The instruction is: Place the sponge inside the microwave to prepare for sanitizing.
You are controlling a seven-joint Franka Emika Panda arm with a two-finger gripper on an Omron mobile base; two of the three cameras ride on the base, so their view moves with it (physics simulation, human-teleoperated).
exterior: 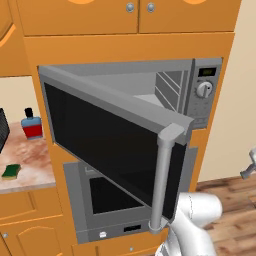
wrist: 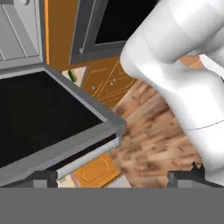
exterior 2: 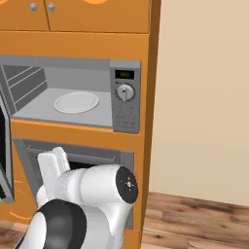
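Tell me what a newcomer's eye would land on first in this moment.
The microwave with its dark glass door swung wide open, built into the orange cabinet column. Inside, the pale round turntable sits bare. Off on the counter at far left, the sponge lies in front of a blue-and-red bottle.

Showing grey microwave [exterior: 200, 107] with black glass, green-and-yellow sponge [exterior: 10, 171], blue-and-red bottle [exterior: 32, 123], speckled pink worktop [exterior: 35, 160], orange cabinets [exterior: 130, 17].
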